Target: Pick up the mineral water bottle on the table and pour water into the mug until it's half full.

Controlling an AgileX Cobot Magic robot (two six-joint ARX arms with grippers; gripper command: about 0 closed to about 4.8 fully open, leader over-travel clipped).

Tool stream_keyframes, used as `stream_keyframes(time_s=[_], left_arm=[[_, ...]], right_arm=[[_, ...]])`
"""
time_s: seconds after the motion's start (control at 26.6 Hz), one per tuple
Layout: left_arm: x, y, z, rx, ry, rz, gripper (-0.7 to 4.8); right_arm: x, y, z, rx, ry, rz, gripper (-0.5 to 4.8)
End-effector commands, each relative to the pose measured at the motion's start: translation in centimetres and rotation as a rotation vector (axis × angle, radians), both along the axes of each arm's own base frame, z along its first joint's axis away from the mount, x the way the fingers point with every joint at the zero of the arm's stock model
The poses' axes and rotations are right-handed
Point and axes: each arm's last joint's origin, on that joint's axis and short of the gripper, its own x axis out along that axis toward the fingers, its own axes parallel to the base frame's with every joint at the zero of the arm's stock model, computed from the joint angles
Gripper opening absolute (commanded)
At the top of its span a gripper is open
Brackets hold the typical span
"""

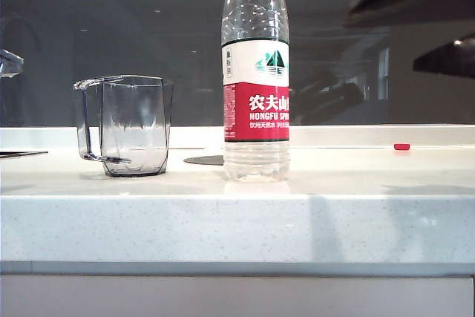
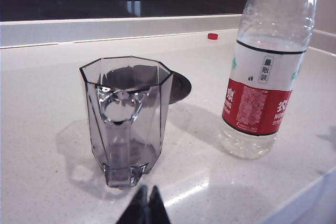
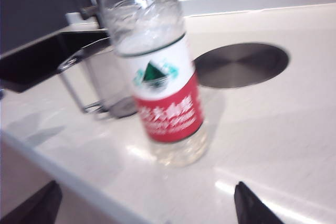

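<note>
Mineral water bottle (image 3: 165,93) upright on worktop (image 1: 356,206) beside mug (image 1: 133,125); thin, slick, likely crushable. Best gripped at label. Right jaws (image 3: 147,203) wide; left jaws (image 2: 145,205) pinched together.

We see the mineral water bottle (image 1: 256,79) standing upright and uncapped near the middle of the white speckled table (image 1: 237,220), its red-and-white label facing us. Left of it, apart, the grey-tinted faceted mug (image 1: 132,125) stands upright and empty, handle pointing left.
</note>
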Motion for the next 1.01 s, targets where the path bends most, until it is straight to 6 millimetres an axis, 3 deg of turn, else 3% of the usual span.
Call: stream_keyframes(time_s=[0.04,0.45,0.71,1.01], left_arm=[[0.0,0.0,0.2,-0.006,-0.011,-0.001,-0.04],[0.0,0.0,0.2,-0.007,-0.012,0.000,-0.04],[0.0,0.0,0.2,-0.007,-0.012,-0.002,-0.04],[0.0,0.0,0.2,-0.006,-0.011,-0.002,-0.04]], right_arm=[[1.0,1.7,1.7,-0.057,-0.051,-0.026,4.79],[4.5,5.6,0.2,-0.067,-0.063,-0.037,4.79],[6.1,6.5,-1.5,-0.066,-0.062,-0.049,4.79],[8.1,7.3,-2.0,-0.044,-0.078,-0.051,4.79]])
